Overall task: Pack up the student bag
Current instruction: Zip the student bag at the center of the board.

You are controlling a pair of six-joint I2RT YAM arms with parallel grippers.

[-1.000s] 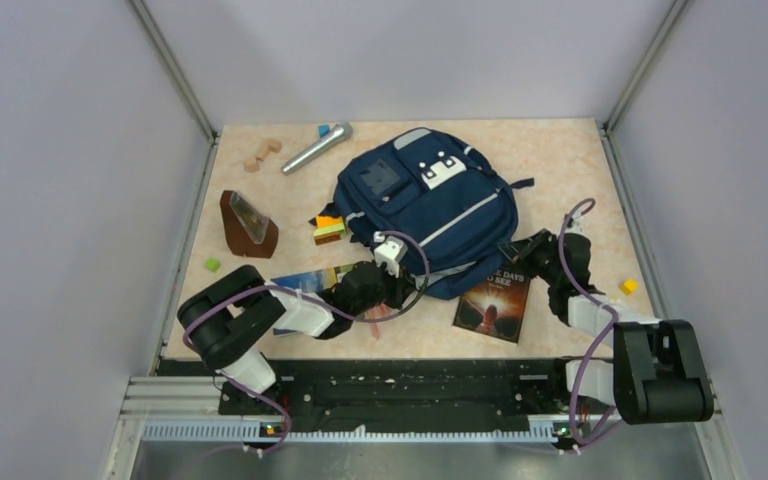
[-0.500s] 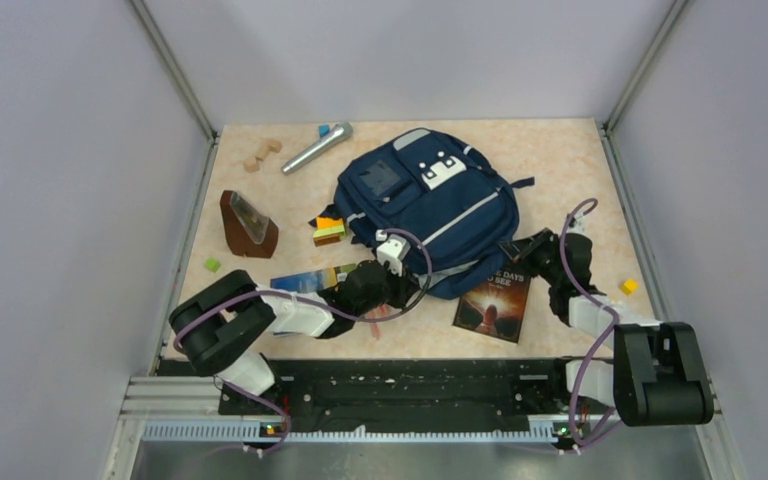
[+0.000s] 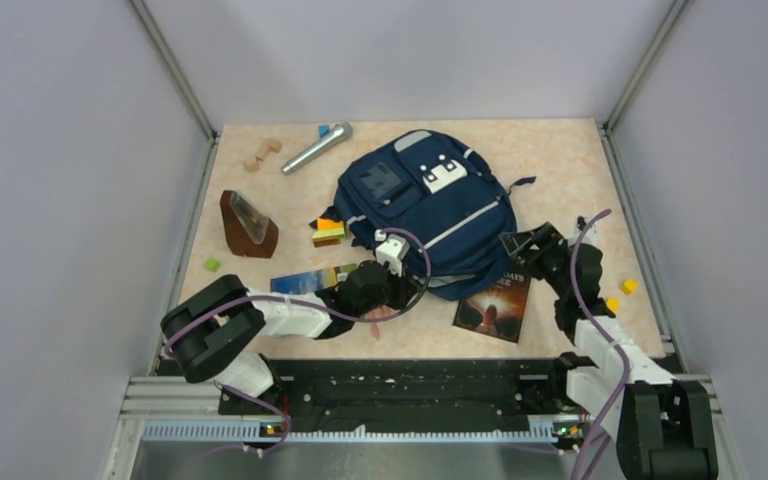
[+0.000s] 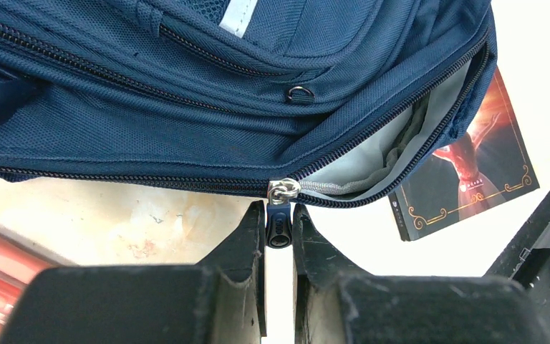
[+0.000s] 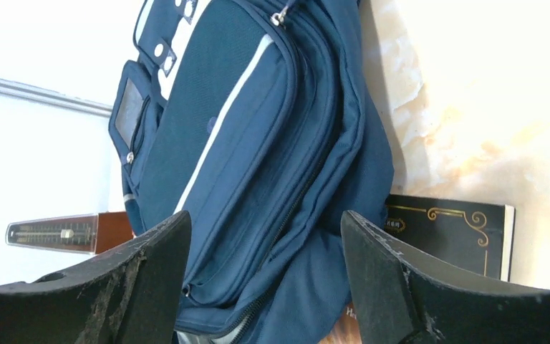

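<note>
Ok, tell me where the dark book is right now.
Top view: the dark book lies right of centre near the front edge of the table, its far end tucked under the student bag.

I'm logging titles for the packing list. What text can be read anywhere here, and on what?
Little reads clearly.
Book: cover title partly under the student bag, "DAYS" and "SEE" can be made out; small gold print too small.
Bag's white patch: dark marks, no words.
Metronome scale: unreadable.
</note>
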